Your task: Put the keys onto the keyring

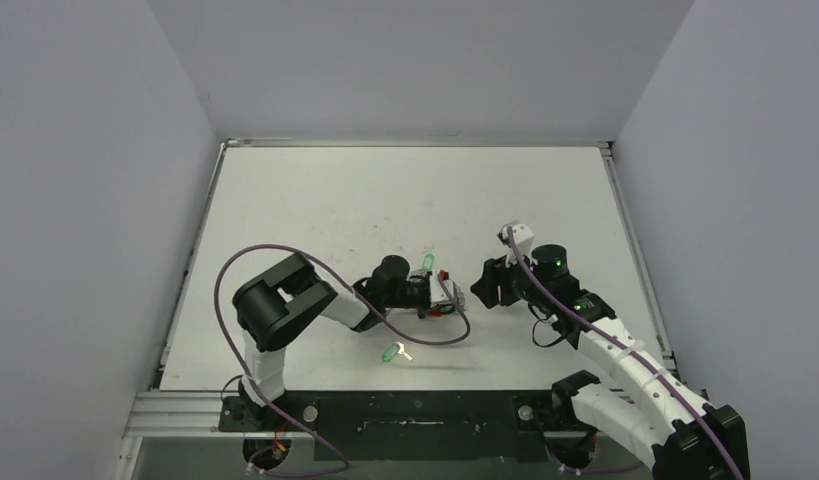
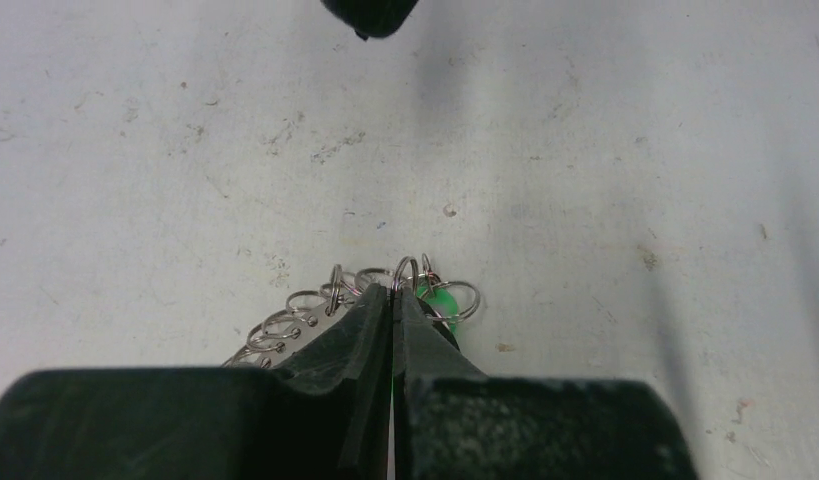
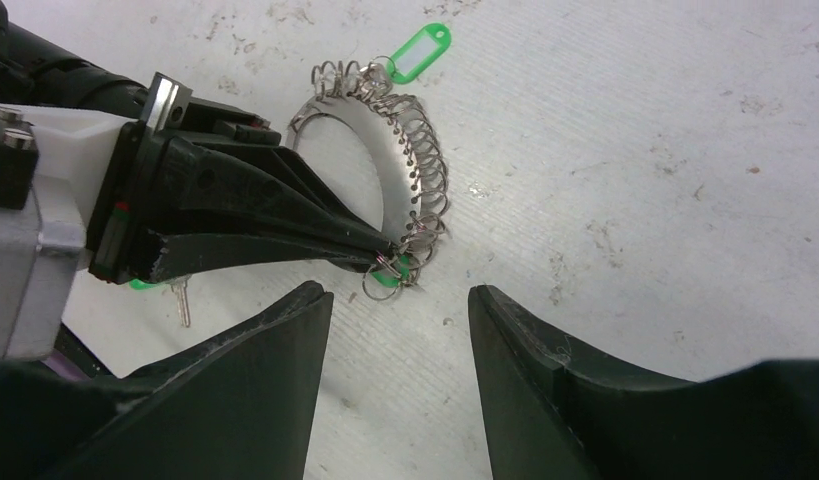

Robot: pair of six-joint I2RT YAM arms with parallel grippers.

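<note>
The keyring [image 3: 383,150], a silver band fringed with small wire loops [image 2: 285,325], lies on the table between both arms [image 1: 443,282]. One key's green tag [image 3: 422,45] hangs on a loop at its far side [image 1: 428,261]. My left gripper [image 2: 395,295] is shut, its tips pinching a loop at the ring's near end [image 3: 385,255], where another green tag [image 2: 440,302] sits among the loops. A loose key with a green tag [image 1: 393,351] lies nearer the arm bases, its blade [image 3: 182,300] peeking out under the left gripper. My right gripper [image 3: 397,292] stands open just right of the ring, holding nothing.
The left arm's purple cable [image 1: 455,335] loops over the table beside the keyring. The white table [image 1: 405,190] is walled on three sides, with a raised metal rail [image 1: 185,400] along its near edge.
</note>
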